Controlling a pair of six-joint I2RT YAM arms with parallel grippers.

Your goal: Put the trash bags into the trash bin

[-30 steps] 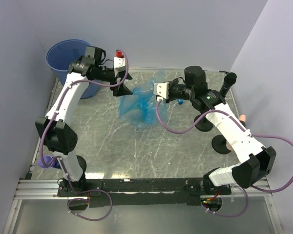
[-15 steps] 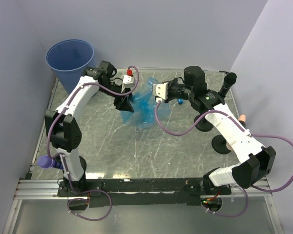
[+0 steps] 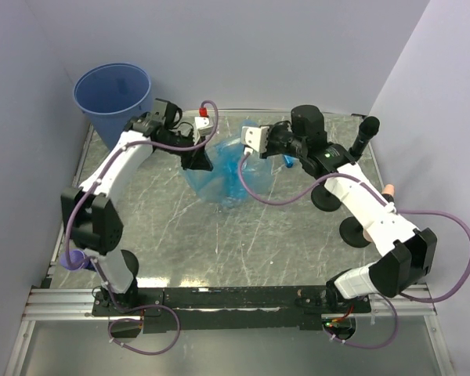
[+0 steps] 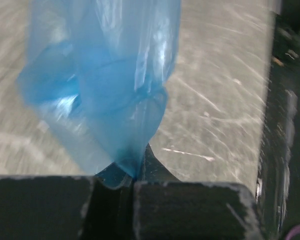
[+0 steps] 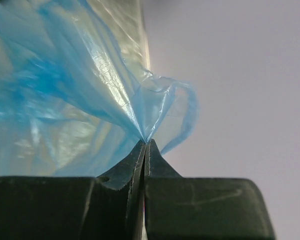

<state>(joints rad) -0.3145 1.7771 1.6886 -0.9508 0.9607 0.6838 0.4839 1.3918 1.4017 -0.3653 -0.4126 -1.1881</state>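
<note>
**Top external: two-handed grip secured**

Coming down near the round, tapered, dull-blue plastic trash bin (image 3: 113, 92), the left hand (image 4: 137, 173) now pinches one corner of the thin, crinkled, translucent blue trash bag (image 3: 219, 174). The right hand (image 5: 146, 144) pinches the opposite edge. Glossy film billows between them over the scratched grey tabletop (image 3: 266, 235), near the bin, so a carry looks possible.

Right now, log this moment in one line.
left gripper: shut on trash bag | right gripper: shut on trash bag | trash bin: bag not in it
</note>
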